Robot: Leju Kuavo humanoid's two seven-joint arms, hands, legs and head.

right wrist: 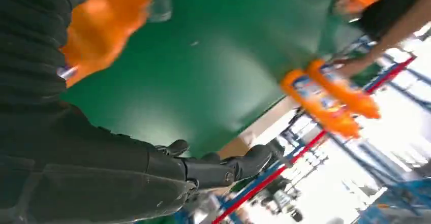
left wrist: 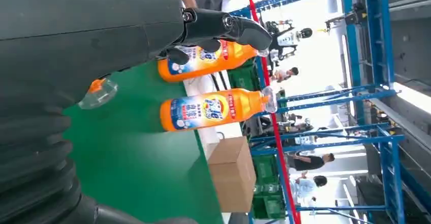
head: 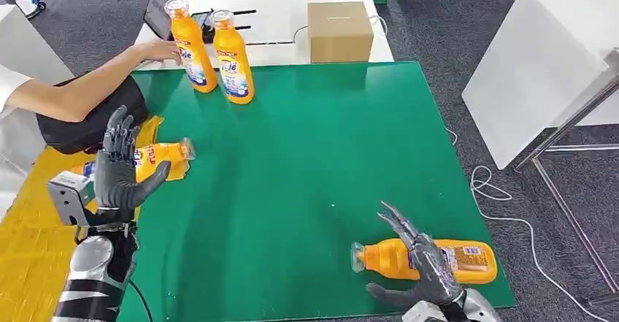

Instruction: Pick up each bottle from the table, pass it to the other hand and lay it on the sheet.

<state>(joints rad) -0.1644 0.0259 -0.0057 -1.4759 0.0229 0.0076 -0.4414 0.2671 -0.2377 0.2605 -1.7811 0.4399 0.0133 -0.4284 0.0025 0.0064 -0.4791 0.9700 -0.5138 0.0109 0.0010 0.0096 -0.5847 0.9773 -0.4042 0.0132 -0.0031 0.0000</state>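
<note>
Pick step: right robot hand (head: 420, 263) sits spread over the lying orange plastic bottle (head: 427, 258) on the green surface (head: 306, 176), grasping nothing yet. Left robot hand (head: 120, 169) is released, raised. Next likely: close fingers, lift, hand over.

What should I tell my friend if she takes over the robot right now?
Left robot hand: open, raised near the table's left edge, holding nothing.
Right robot hand: fingers spread over the lying bottle near the front right of the green table; a firm grip cannot be confirmed.
Done: one bottle on the sheet lies at the edge of the yellow sheet.
Left: pick up the lying bottle, pass it over, lay it down; then the two standing bottles at the back, where a person's hand rests close by.
</note>
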